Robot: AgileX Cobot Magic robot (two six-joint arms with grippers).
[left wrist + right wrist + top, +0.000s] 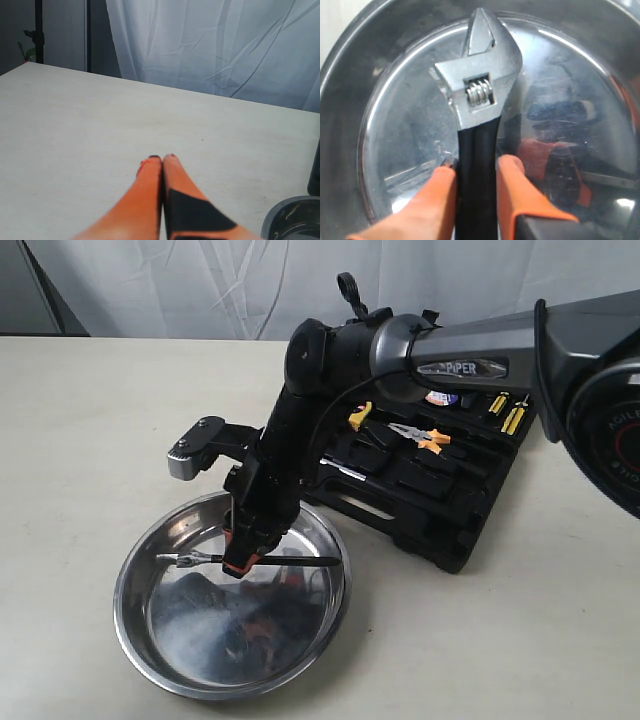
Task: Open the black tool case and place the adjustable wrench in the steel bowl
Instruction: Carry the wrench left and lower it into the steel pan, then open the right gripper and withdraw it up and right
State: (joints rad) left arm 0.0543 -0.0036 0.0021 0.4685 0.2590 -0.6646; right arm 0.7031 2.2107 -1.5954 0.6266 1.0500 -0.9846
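Over the steel bowl (135,625), the right fingers (240,558) pinch the adjustable wrench (300,561) by its black handle. We see it held level and crosswise to the fingers. Its silver head points to the left of the exterior view and its handle reaches toward the bowl's right-hand rim. The wrench lies within the bowl's round outline, about level with the rim. It is held clear of the polished floor beneath it.

In the right wrist view, one orange finger presses on each side of the handle, just short of where the black grip meets the head. The head, with its knurled adjusting screw facing the camera, sticks out past the fingertips. Reflections of the arm and the orange fingers show in the steel behind it.

The black tool case (440,515) lies open on the tabletop (90,430), just beside the bowl's far right rim and partly hidden by the right arm (470,350). Orange-handled pliers (425,437) and two yellow-handled screwdrivers (508,412) sit in its slots.

The left fingers (147,185) are pressed together with nothing between them, above bare tabletop and well apart from the wrench. Part of the bowl's rim shows in one corner of the left wrist view. A white curtain (225,45) hangs behind the tabletop's far edge.
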